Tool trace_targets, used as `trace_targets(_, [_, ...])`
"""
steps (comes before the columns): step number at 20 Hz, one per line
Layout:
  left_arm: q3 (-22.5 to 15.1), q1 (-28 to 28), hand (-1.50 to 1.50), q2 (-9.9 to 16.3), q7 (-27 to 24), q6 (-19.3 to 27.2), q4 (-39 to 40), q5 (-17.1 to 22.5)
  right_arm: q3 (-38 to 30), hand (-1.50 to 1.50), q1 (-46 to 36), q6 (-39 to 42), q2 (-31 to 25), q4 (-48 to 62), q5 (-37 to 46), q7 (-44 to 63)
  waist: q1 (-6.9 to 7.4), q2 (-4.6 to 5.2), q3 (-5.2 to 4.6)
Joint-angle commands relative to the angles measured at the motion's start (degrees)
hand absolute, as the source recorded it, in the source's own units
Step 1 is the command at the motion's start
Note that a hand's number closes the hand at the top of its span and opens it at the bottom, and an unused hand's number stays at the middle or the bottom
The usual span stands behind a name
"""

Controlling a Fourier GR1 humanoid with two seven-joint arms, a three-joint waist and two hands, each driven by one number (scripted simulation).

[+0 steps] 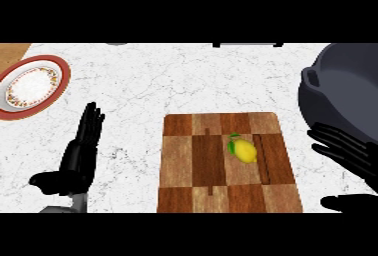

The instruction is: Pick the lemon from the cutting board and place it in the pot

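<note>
Surface (162,75): white marbled top, running across the whole view.
Cutting board (199,165): lying flat at centre-right, dark and light wood squares, long side running toward the lower edge.
Plate (33,86): sitting far left, red rim, patterned inner ring.
Pot (347,90): dark, standing at right edge, partly cut off.

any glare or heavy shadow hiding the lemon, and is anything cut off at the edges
Head view: the lemon is evenly lit on the cutting board, with no glare or heavy shadow over it. The dark pot is cut off at the right edge, as is the right hand; the plate is clipped at the left.
</note>
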Motion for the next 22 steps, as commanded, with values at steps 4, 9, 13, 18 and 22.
trace_targets(4, [2.1,-2.5,0.0,0.2,0.6,-2.4,1.7,0.7,8.2,-1.5,-1.6,0.1,5.2,-5.1,14.3,17.1,0.55,0.19,0.1])
trace_targets(9, [0.8,0.3,0.0,-0.9,5.0,-0.7,-4.9,-2.2,9.9,-1.5,-2.3,3.5,10.6,-4.9,19.3,20.5,0.64,0.15,0.14])
trace_targets(13, [0.8,-0.2,0.0,-1.7,1.7,-2.2,-1.6,-1.9,13.0,-1.5,-4.3,1.6,13.7,-0.5,28.0,28.2,0.68,0.22,0.12])
trace_targets(18, [-1.3,4.5,0.0,-3.7,2.8,-0.9,-6.5,-5.2,10.8,-1.5,-6.2,4.6,16.8,6.3,28.9,23.7,0.82,0.17,0.15])
trace_targets(22, [1.9,2.7,0.0,-4.4,0.4,-2.3,-2.6,-4.9,7.5,-1.5,-10.2,6.6,19.0,11.6,29.5,19.5,0.78,0.2,0.15])
